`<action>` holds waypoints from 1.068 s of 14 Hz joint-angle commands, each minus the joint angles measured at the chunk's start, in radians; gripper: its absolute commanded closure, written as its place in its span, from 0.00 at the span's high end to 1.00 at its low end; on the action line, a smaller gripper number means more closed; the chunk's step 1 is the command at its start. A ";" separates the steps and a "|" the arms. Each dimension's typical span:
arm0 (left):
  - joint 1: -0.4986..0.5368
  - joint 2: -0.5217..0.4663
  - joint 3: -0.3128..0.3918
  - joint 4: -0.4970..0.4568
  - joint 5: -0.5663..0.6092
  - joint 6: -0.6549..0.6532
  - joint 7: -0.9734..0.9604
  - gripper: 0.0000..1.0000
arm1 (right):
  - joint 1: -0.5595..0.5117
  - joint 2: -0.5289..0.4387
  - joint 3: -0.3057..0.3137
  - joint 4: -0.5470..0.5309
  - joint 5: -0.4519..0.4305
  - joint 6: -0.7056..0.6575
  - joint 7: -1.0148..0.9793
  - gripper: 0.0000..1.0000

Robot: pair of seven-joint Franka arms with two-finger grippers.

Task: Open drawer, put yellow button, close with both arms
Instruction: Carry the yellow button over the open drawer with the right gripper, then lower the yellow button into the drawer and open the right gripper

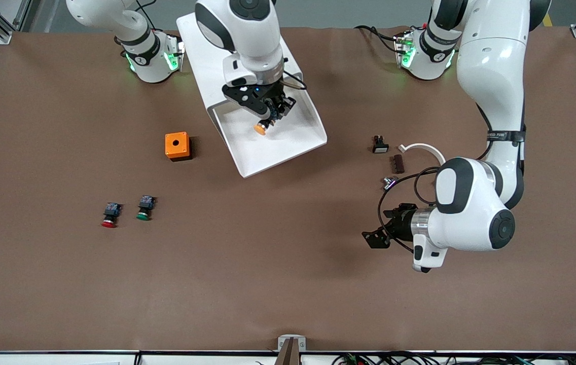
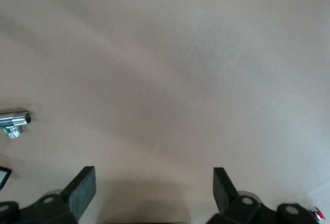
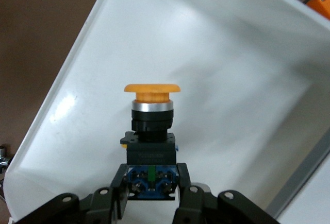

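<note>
The white drawer (image 1: 288,142) stands pulled open in front of its white cabinet (image 1: 199,45), near the right arm's base. My right gripper (image 1: 268,117) is shut on the blue-and-black body of the yellow button (image 1: 260,129) and holds it over the drawer's tray, cap pointing sideways. In the right wrist view the button (image 3: 151,116) sits between the right gripper's (image 3: 151,188) fingers, with the drawer (image 3: 232,69) under it. My left gripper (image 1: 376,235) hangs open and empty over bare table toward the left arm's end; its fingers (image 2: 82,190) stand wide apart.
An orange box (image 1: 177,146) sits beside the drawer. A red-capped button (image 1: 110,214) and a green-capped button (image 1: 144,207) lie nearer the front camera. Near the left arm lie a black switch (image 1: 380,145), a white curved piece (image 1: 427,149), a brown strip (image 1: 398,163) and a metal part (image 1: 388,182).
</note>
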 commanded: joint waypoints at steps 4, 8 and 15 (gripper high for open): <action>-0.077 -0.036 0.007 -0.032 0.098 0.048 -0.003 1.00 | 0.039 0.064 -0.013 0.042 -0.025 0.029 0.080 0.00; -0.125 -0.116 0.004 -0.135 0.151 0.088 -0.003 1.00 | 0.025 0.062 -0.014 0.043 -0.022 0.022 0.061 1.00; -0.237 -0.210 0.005 -0.271 0.203 0.197 -0.032 1.00 | -0.056 0.061 -0.022 0.205 -0.008 -0.156 -0.154 1.00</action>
